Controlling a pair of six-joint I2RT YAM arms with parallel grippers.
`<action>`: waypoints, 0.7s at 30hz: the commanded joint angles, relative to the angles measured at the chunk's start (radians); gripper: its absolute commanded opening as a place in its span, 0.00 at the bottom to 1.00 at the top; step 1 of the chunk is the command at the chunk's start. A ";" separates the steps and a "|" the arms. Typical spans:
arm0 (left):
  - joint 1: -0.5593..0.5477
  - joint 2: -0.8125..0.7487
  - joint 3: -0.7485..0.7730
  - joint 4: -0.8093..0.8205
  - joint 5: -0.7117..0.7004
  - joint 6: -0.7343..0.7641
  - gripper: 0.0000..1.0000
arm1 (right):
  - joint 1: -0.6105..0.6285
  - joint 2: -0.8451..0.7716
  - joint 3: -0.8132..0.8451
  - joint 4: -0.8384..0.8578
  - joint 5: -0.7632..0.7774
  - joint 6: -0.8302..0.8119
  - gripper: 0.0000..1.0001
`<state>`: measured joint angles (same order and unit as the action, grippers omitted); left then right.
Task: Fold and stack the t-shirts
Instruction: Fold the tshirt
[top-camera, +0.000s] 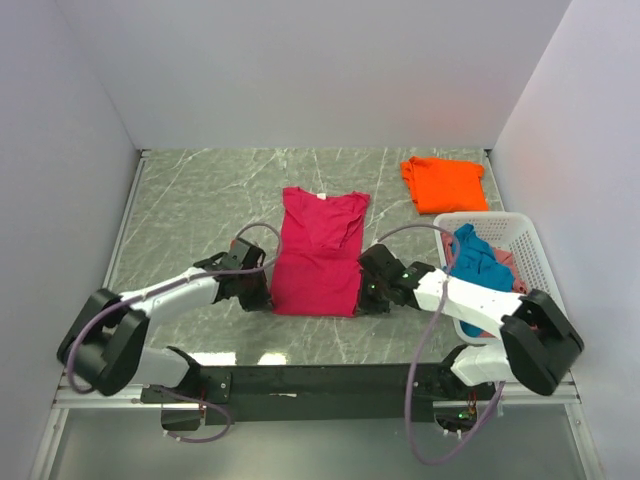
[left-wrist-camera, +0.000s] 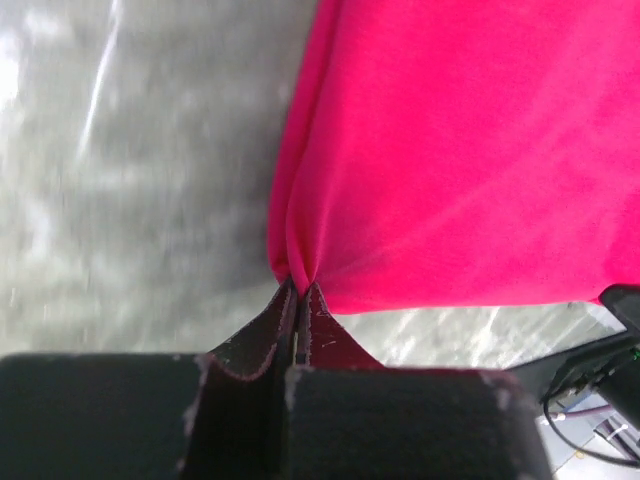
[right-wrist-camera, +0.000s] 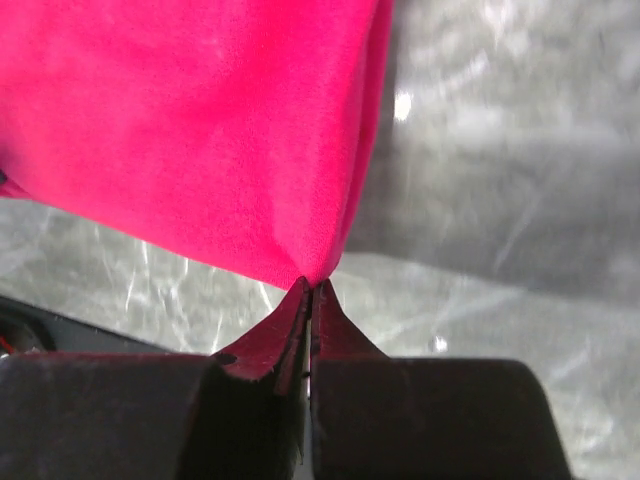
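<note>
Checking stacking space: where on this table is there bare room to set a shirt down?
Widest bare table lies between the crimson t-shirt and the left wall. A narrower gap separates it from the orange t-shirt. The basket crowds the right; the left gripper and right gripper pinch the shirt's near corners.

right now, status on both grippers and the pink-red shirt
Left gripper shut on crimson t-shirt, near left corner. Right gripper shut on its near right corner. Nothing in the way; orange t-shirt lies apart, far right.
</note>
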<state>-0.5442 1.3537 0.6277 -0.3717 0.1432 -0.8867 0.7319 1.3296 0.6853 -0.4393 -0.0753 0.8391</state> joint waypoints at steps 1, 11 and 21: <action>-0.026 -0.117 0.021 -0.125 -0.083 -0.041 0.01 | 0.015 -0.099 -0.021 -0.076 0.054 0.058 0.00; -0.017 -0.148 0.280 -0.127 -0.263 -0.018 0.01 | -0.090 -0.149 0.160 -0.111 0.230 -0.106 0.00; 0.096 0.128 0.651 -0.127 -0.301 0.065 0.01 | -0.247 -0.021 0.399 -0.062 0.207 -0.228 0.00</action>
<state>-0.4805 1.4204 1.1816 -0.4976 -0.0826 -0.8707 0.5274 1.2720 1.0164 -0.5083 0.0967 0.6762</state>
